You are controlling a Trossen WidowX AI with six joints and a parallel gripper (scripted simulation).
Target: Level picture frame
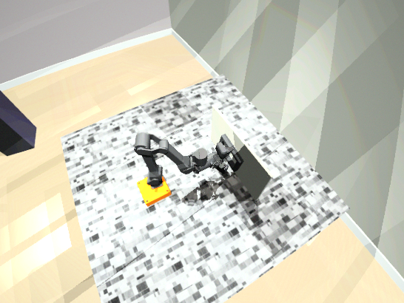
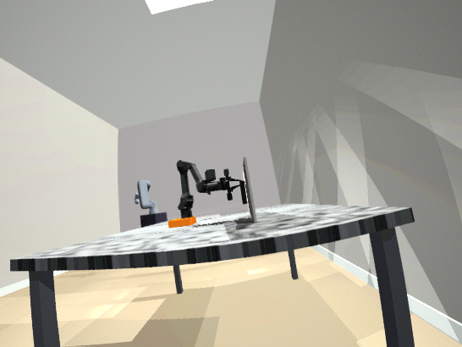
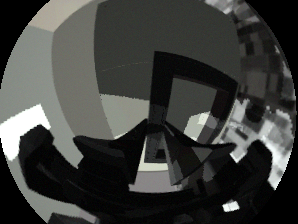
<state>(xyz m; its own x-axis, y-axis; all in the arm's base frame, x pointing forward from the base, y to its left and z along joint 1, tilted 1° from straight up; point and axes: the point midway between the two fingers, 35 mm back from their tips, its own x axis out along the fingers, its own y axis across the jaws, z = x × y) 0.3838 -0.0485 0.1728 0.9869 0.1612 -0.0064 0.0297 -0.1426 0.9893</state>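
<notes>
Black gripper (image 1: 230,159) is nearly closed, clamped on the frame's (image 1: 237,157) edge. The frame, dark-bordered with a grey centre, hangs tilted against the panel (image 1: 222,126) at 3 o'clock from the orange base (image 1: 163,195). No writing shows.

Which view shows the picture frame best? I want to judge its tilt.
The wrist view: the dark picture frame fills its middle, visibly slanted, with the gripper shut on it. The top view shows the frame small, against the wall panel. The exterior view shows it nearly edge-on.
</notes>
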